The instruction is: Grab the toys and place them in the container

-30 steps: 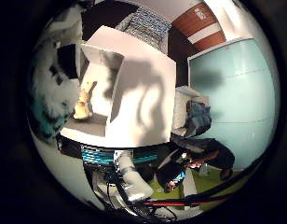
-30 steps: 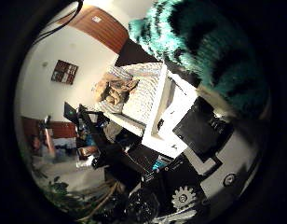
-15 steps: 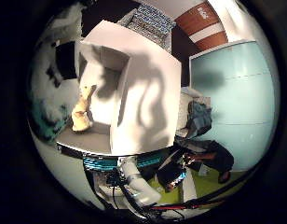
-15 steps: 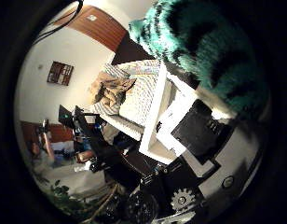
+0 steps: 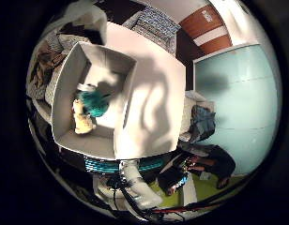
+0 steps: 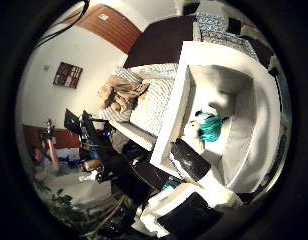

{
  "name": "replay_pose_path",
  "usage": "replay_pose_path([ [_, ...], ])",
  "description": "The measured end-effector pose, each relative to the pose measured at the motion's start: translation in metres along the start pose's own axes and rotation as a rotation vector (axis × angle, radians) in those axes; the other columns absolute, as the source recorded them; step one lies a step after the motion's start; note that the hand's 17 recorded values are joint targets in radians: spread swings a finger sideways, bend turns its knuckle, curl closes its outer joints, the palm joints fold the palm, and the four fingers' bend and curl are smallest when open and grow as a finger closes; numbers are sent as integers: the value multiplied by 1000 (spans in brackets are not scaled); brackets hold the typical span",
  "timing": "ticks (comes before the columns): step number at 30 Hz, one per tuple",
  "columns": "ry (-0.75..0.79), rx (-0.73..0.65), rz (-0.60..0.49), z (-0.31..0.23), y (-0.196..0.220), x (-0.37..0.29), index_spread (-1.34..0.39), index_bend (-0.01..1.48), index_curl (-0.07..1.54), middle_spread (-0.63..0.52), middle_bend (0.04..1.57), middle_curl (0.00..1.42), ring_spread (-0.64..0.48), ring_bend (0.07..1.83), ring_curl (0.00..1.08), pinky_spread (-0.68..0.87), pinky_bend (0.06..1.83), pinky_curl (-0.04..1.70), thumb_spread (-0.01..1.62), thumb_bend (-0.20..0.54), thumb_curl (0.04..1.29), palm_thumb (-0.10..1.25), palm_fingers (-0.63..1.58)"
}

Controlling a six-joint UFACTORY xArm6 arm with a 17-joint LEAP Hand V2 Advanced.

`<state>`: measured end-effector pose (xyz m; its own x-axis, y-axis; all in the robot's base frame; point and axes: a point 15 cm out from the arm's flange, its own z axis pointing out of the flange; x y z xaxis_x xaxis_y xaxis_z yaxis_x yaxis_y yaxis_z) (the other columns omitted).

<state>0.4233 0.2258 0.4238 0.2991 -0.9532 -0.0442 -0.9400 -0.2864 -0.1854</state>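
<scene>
A white open container [image 5: 63, 101] stands on a white table [image 5: 156, 103], directly below my palm. A teal plush toy [image 5: 94, 103] lies loose on the container's floor. Beside it, touching, lies a pale yellow plush toy [image 5: 82, 123]. The thumb side view shows the same container [image 6: 176, 115] with the teal toy [image 6: 211, 127] inside. My right hand [image 6: 186, 200] hovers above the box with nothing in it, and one black-tipped finger [image 6: 189, 160] reaches out over the container's rim. The fingers look relaxed.
A patterned couch with a crumpled brown cloth [image 6: 121, 95] runs along one side of the table. A patterned cushion [image 5: 154, 26] lies beyond the table. A turquoise panel [image 5: 238, 103] and cluttered gear on the floor [image 5: 196, 164] are on the other side.
The teal plush toy, held close against my palm before, has dropped out of my hand and now lies in the container. The hand has stayed over the box.
</scene>
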Motion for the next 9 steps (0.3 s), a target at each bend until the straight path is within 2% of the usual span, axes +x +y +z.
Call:
replay_pose_path([
  [5,11,-43,11,-15,22,17,-466,163,326,33,362,374,220,679,292,484,760,543,1187,-19,390,670,11],
  [9,24,-63,77,-35,41,52,-441,168,306,29,339,351,214,625,260,499,699,478,1192,-18,380,661,50],
])
